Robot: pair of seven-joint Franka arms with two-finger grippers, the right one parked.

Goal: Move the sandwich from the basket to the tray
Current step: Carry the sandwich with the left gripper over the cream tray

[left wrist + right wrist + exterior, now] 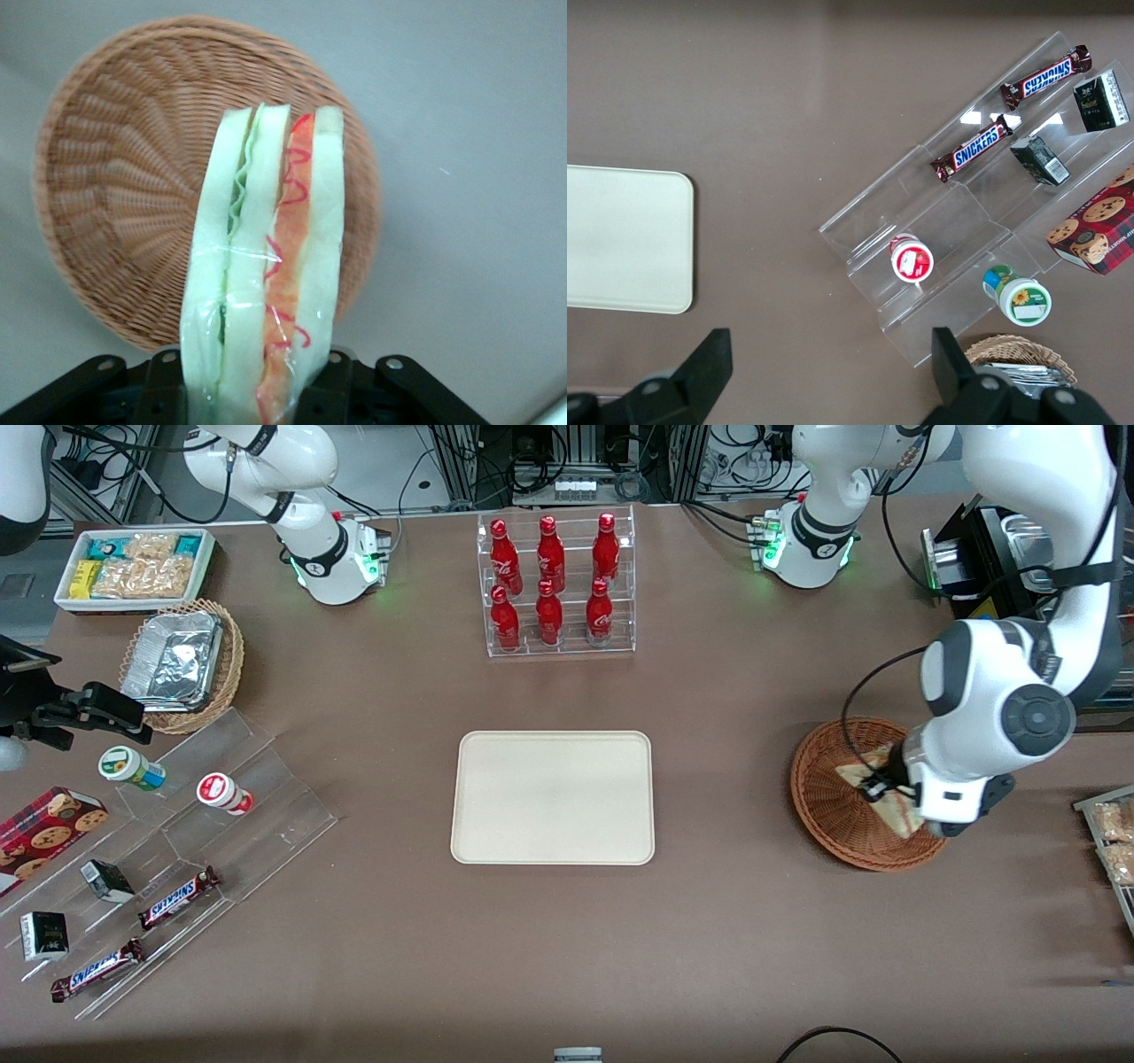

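Now your left gripper (pixel 257 390) is clamped on the sandwich (pixel 266 266), lifted above the basket (pixel 115 177); tray (pixel 553 797) bare

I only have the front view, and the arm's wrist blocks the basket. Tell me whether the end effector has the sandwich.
Observer: Yes. In the left wrist view the end effector is shut on the clear-wrapped triangular sandwich wedge, which sticks out from its grip.
Operator: Give me its orientation.
Observer: Its cut edge faces the wrist camera. The pale bread slices stand on edge, with a green layer and a red-orange layer between them.
Operator: Check the basket for anything else.
Observer: The visible part of the round reddish-brown wicker basket holds nothing; the sandwich hides a strip of it.
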